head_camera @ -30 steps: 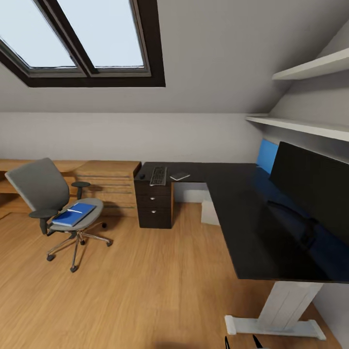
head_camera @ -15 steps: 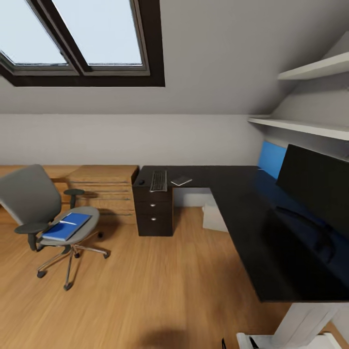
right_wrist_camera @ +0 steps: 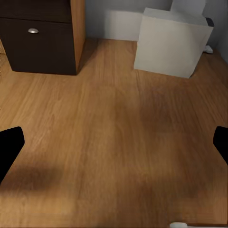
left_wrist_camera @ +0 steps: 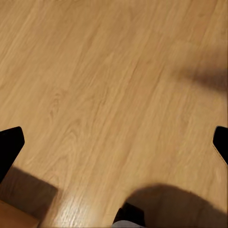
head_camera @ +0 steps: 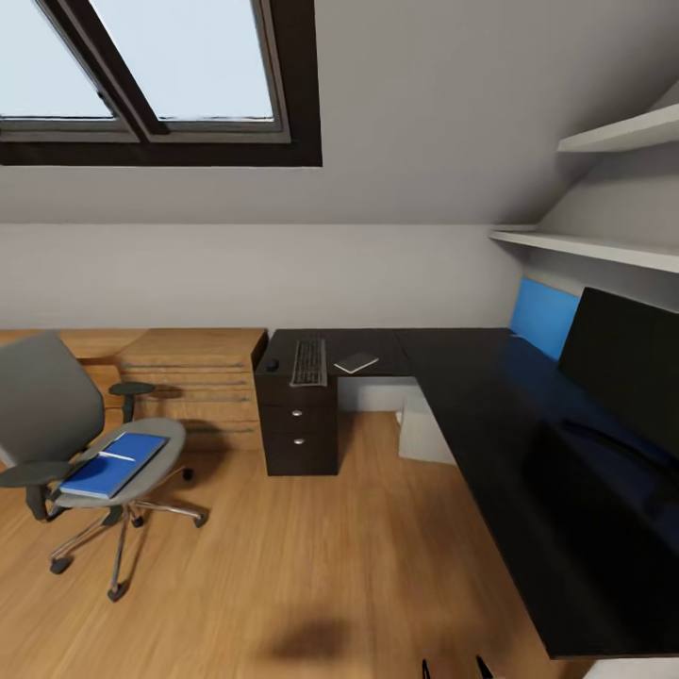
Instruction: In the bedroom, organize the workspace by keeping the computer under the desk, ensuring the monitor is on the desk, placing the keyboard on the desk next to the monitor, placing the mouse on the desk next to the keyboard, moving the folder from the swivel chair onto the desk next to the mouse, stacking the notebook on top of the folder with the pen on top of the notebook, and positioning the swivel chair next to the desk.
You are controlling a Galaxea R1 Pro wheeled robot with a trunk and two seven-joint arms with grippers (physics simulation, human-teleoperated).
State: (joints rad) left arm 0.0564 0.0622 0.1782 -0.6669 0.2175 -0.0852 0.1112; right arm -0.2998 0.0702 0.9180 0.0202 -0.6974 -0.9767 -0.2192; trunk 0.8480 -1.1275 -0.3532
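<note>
**Bedroom workspace: items as found**

Desk [head_camera: 490,396]: black L-shaped top, one wing along the back wall, the other running down the right side of the head view. Blue back panel [head_camera: 542,316] behind the right wing; black drawer unit [head_camera: 300,424] under the far left end.

Keyboard [head_camera: 308,361]: flat on the desk's back wing, above the drawer unit, long axis pointing away from the wall.

Mouse [head_camera: 272,364]: small dark lump just beside the keyboard, toward the desk's left edge.

Notebook [head_camera: 356,362]: thin, dark-topped with pale edges, lying on the desk on the keyboard's other side, near it but apart.

Monitor [head_camera: 627,372]: wide black screen standing on the right wing, in front of the blue panel, cut by the frame edge.

Computer [right_wrist_camera: 172,42]: pale boxy case on the floor under the desk, close to the wall, right of the drawer unit.

Swivel chair [head_camera: 71,443]: grey, on the wooden floor [head_camera: 311,556], well apart from the desk.

Folder [head_camera: 113,464]: bright blue, flat on the chair seat.

Pen [head_camera: 118,456]: thin white stick lying across the folder.

Low wooden cabinet [head_camera: 193,382]: against the wall, touching the drawer unit's left side.

Left gripper [left_wrist_camera: 114,147]: fingers spread wide, nothing between them, above bare floor.

Right gripper [right_wrist_camera: 114,152]: fingers spread wide, holding nothing, above floor facing the computer and drawer unit.
</note>
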